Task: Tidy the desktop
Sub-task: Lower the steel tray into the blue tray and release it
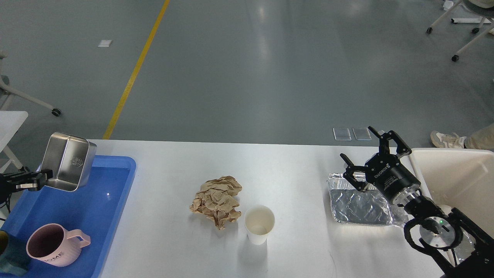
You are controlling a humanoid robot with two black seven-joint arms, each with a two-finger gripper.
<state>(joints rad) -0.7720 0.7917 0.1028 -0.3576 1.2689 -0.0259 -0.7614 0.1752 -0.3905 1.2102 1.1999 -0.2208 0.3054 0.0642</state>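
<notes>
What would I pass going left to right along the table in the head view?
Left gripper holding a steel container over the blue tray → pink mug → crumpled brown paper → white paper cup → foil tray → open right gripper → cream bin.

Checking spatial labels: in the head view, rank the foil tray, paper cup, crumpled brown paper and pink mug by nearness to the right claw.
From the right claw:
1. Foil tray, just below it.
2. Paper cup, centre.
3. Crumpled brown paper, left of cup.
4. Pink mug, far left.
</notes>
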